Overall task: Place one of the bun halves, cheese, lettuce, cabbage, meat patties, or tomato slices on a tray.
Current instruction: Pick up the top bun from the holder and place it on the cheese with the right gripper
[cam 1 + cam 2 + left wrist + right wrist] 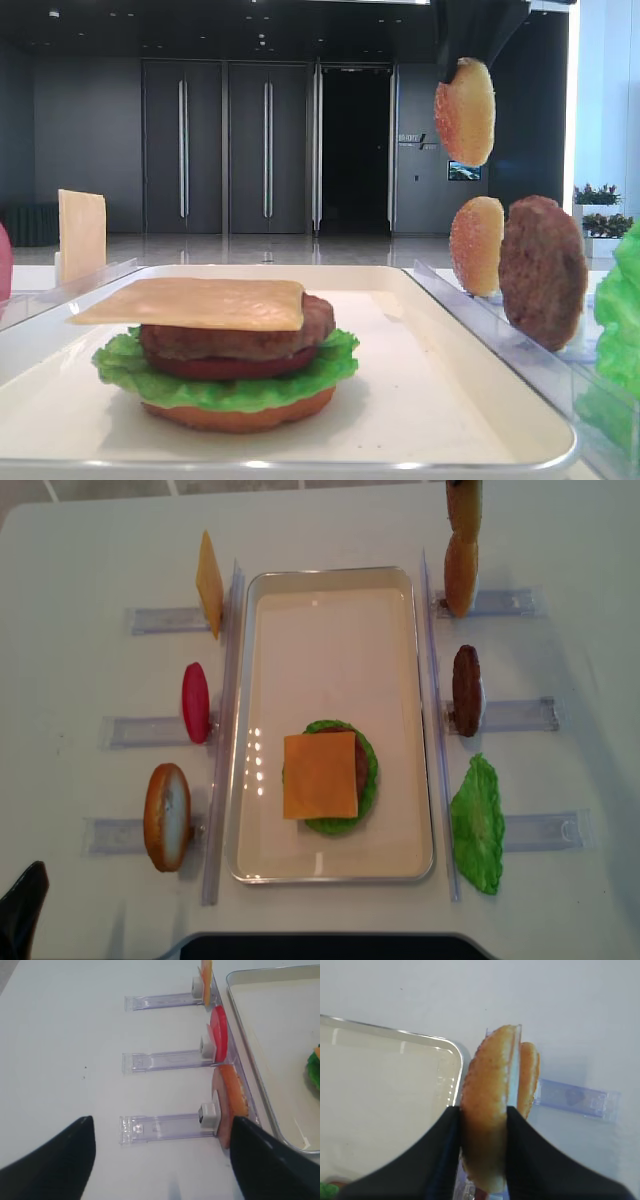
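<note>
A stacked burger (225, 355) sits nearest on the white tray (400, 730): orange-brown bun bottom, lettuce (130, 372), tomato, meat patty (240, 340), and a cheese slice (320, 775) on top. Far right, the right gripper (485, 1115) pinches a sesame bun half (487, 1110) on edge, lifted above a second bun half (461, 575) standing in its clear rack (505, 603). Nearer on the right stand a spare patty (466, 690) and a lettuce leaf (477, 825). Left of the tray stand cheese (208, 583), a tomato slice (196, 702) and a bun piece (167, 816). The left gripper (160, 1152) hangs with its jaws wide, holding nothing, above the near left rack; in the overhead view only a dark corner of it shows
</note>
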Robot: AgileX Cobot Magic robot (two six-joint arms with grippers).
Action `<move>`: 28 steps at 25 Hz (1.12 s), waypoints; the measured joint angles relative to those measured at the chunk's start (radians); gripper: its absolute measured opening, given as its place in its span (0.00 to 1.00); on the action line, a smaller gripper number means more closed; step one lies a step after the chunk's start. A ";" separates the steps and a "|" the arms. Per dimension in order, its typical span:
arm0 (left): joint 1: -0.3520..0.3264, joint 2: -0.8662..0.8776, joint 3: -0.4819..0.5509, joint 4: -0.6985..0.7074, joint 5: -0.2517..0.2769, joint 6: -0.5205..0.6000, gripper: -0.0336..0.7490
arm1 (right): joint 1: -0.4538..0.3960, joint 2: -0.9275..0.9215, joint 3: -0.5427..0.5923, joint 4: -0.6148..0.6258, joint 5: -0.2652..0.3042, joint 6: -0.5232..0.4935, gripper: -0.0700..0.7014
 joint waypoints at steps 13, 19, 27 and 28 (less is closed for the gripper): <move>0.000 0.000 0.000 0.000 0.000 0.000 0.86 | 0.032 -0.114 0.000 -0.038 0.000 -0.002 0.37; 0.000 0.000 0.000 0.000 0.000 0.000 0.86 | 0.032 -0.221 0.108 -0.042 0.000 -0.002 0.37; 0.000 0.000 0.000 0.000 0.000 0.000 0.86 | 0.032 -0.364 0.311 -0.043 0.000 -0.002 0.37; 0.000 0.000 0.000 0.000 0.000 0.000 0.86 | 0.032 -0.380 0.339 -0.043 0.000 -0.002 0.37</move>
